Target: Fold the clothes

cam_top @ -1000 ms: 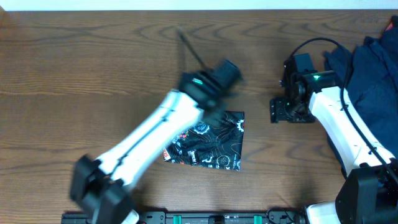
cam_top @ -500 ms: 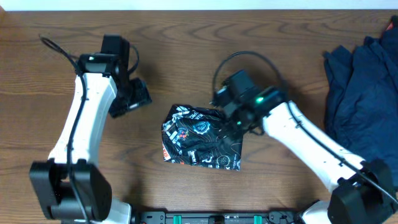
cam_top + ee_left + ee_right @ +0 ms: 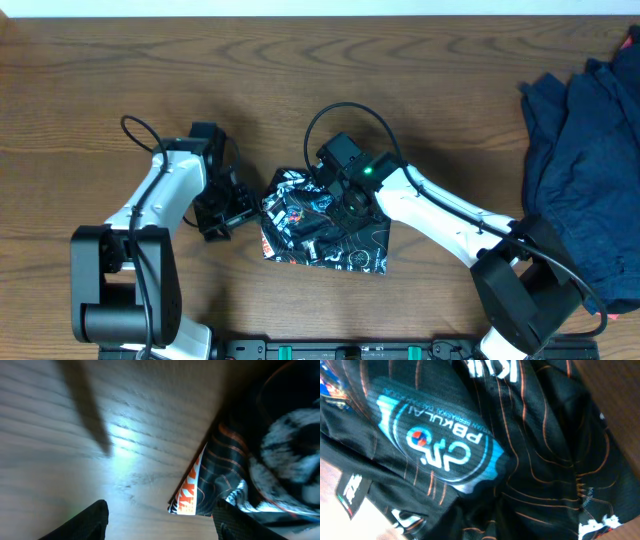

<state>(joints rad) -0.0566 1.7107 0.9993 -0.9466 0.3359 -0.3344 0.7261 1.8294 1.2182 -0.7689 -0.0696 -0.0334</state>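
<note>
Though overhead shows navy garments [image 3: 590, 140], the right wrist fills with jersey [image 3: 530, 475].

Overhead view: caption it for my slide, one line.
Right gripper down on the bundled black jersey, left gripper open beside it, navy clothes heaped at far right.

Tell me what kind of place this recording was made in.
Likely a robotics lab bench: a wood-grain table, a white left arm and right arm mounted at its near edge, a black jersey and navy garments to fold.
</note>
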